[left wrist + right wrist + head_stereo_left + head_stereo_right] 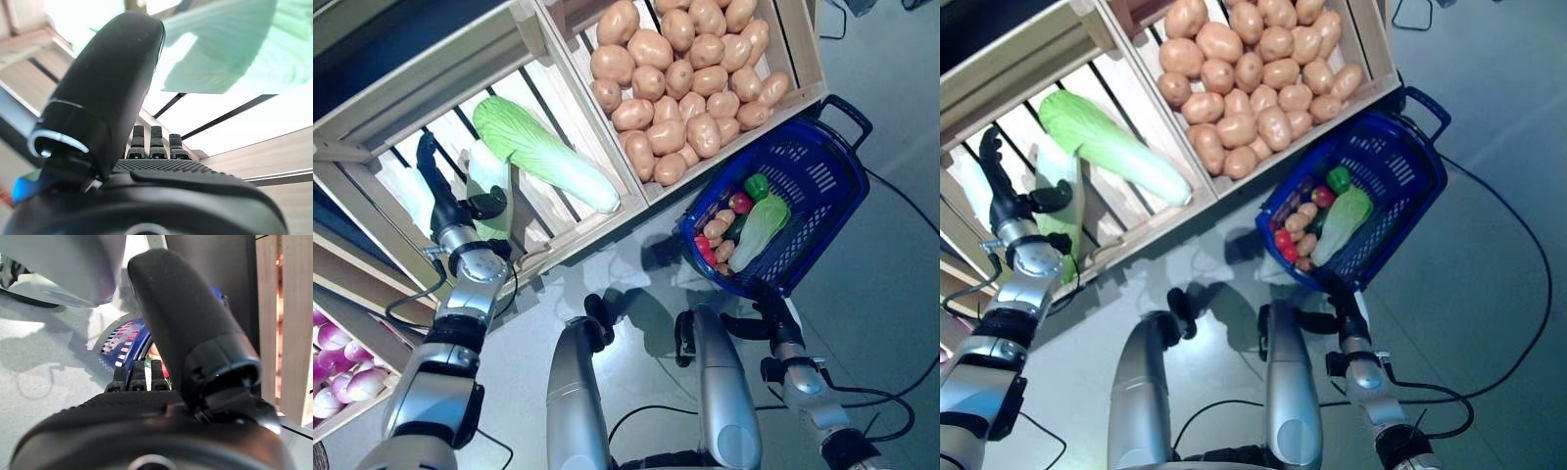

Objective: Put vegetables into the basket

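My left hand [442,206] reaches up into the wooden crate [382,108] with its fingers straight. Its thumb is against a pale green cabbage [489,181] that stands beside it, and it is open. A longer napa cabbage [543,152] lies just past it and also shows in the left wrist view [234,44]. The blue basket [832,166] stands on the floor at the right. It holds a napa cabbage [759,230], a green pepper [757,186], a red tomato [740,203] and small potatoes. My right hand [771,308] is by the basket's near rim, open.
The wooden stand's slatted crates [803,49] fill the upper left and middle, and a lower shelf [342,362] sticks out at the far left. The basket's black handle [850,110] points away from me. Grey floor [891,294] lies to the right of the basket.
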Controlling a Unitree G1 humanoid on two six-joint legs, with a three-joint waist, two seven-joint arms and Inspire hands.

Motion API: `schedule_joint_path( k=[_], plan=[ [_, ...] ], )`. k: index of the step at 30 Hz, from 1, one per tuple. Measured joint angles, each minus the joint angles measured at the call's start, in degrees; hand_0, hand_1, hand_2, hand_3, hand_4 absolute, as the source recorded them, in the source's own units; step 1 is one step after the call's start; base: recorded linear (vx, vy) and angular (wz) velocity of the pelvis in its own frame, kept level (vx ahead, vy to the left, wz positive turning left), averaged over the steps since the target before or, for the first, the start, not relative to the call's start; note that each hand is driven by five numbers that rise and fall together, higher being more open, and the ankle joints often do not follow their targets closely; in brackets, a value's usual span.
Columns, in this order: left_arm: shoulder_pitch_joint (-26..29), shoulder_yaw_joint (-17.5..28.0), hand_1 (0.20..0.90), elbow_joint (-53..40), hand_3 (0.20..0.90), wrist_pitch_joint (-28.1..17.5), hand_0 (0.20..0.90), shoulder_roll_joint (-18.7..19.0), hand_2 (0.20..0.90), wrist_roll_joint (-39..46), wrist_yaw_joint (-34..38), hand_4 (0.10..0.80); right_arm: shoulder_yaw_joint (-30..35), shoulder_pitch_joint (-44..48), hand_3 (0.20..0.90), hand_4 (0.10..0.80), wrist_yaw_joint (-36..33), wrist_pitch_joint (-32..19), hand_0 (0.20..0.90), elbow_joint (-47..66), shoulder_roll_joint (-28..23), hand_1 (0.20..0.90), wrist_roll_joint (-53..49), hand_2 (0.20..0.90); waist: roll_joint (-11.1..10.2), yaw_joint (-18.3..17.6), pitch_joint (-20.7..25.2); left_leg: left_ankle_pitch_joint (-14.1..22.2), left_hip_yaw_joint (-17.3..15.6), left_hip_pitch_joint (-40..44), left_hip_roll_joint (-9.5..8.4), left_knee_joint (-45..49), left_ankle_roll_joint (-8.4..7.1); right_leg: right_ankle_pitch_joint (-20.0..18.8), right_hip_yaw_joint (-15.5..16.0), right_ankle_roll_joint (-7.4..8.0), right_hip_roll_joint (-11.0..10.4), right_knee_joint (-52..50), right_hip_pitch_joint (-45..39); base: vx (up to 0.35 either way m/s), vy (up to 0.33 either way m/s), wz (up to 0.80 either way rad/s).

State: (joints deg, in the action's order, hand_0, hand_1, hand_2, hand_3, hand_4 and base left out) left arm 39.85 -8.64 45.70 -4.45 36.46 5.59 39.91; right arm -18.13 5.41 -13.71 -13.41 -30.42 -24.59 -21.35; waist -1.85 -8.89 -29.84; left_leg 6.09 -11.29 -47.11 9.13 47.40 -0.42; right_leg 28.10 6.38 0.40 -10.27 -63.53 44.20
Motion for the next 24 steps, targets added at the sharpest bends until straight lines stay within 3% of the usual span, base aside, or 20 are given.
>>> schedule_joint_path(
  k=[6, 13, 15, 24],
  plan=[
    [3.57, -2.49, 0.900, 0.36, 0.900, 1.97, 0.900, 2.71, 0.900, 1.98, -1.63, 0.800, 0.00, 0.91, 0.900, 0.800, -0.24, 0.04, 0.900, 2.34, -0.40, 0.900, -1.87, 0.900, 0.05, -0.55, -0.15, 0.29, -0.15, -2.14, 0.76, 0.85, 0.08, -0.06, -0.21, 0.07, 0.45, -0.57, 2.19, -0.003, 0.042, -0.03],
    [13.03, -6.94, 0.900, 5.57, 0.900, 8.51, 0.900, 3.29, 0.900, 5.14, -3.70, 0.800, -0.04, 3.61, 0.900, 0.800, -1.35, -0.08, 0.900, 5.02, -1.88, 0.900, -3.90, 0.900, 0.11, -2.13, -0.19, 0.12, -0.47, -7.92, 0.98, 1.13, -0.01, -1.21, -1.19, 0.09, 1.13, -1.21, 8.77, -0.014, 0.028, -0.07],
    [13.02, -6.90, 0.900, 5.87, 0.900, 8.62, 0.900, 3.08, 0.900, 5.37, -0.78, 0.800, -0.04, 3.63, 0.900, 0.800, -2.59, -0.27, 0.900, 5.17, -1.93, 0.900, -3.90, 0.900, 0.15, -1.93, -0.20, -0.13, -0.45, -8.09, 1.01, 1.18, -0.13, -1.28, -1.56, 0.08, 1.44, -1.25, 9.31, -0.024, 0.018, -0.12],
    [18.99, -7.32, 0.900, 9.48, 0.900, 8.36, 0.900, 8.66, 0.900, 9.51, -3.14, 0.800, 0.02, 4.45, 0.900, 0.800, -4.40, -0.66, 0.900, 6.67, -3.46, 0.900, -3.90, 0.900, 0.13, -1.76, -0.19, -0.20, -0.55, -11.05, 1.50, 1.05, -0.24, -1.80, -1.54, -0.19, 1.80, -1.20, 12.58, -0.009, 0.003, -0.02]
  ],
)
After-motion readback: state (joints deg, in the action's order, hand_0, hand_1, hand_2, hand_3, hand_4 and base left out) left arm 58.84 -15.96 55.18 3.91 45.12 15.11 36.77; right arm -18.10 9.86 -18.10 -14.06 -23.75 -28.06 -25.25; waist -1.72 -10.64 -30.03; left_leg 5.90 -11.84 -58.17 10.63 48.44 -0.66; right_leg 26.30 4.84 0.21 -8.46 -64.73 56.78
